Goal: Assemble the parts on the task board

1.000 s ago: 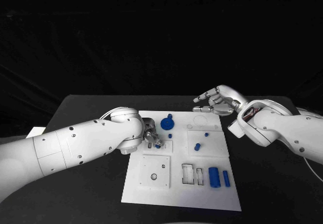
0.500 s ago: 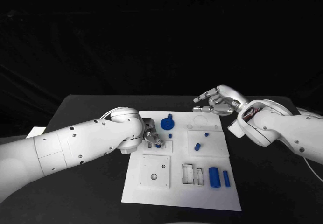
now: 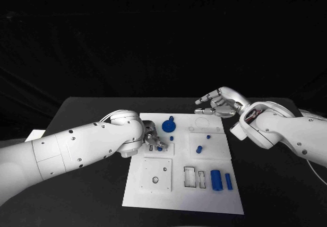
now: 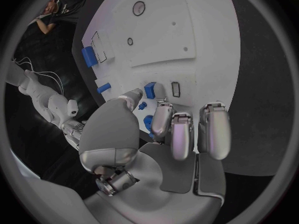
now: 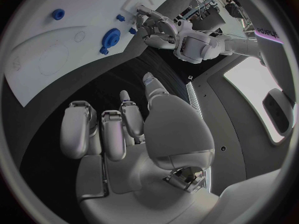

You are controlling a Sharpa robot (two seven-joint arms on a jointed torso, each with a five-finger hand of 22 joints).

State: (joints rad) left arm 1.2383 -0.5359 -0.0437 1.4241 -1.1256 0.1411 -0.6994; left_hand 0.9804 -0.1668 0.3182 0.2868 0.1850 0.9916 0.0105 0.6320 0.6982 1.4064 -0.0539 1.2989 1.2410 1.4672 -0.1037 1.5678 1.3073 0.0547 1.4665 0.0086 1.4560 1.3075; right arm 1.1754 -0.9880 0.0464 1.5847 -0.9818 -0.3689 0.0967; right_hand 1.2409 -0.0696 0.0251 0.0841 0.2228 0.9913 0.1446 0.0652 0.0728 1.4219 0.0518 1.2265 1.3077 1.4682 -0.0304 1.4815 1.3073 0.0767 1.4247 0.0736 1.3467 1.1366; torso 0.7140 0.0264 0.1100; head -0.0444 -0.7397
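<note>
working at the left-hand slot area of the white task board [image 3: 183, 196] on the black counter [image 3: 89, 118]: left robot hand [image 3: 152, 140] lowered over a small blue peg [image 3: 160, 148], fingertips [image 4: 163, 119] opening about it, though cannot tell whether actually pinched. right robot hand [image 3: 219, 105] hovering released beyond the board's far edge, fingers loosely curled, grasping nothing. likely releasing the peg; next calls for withdrawing the left hand, with blue disc [image 3: 169, 125], blue cylinder [image 3: 216, 179] and the other pieces left unseated.
</note>
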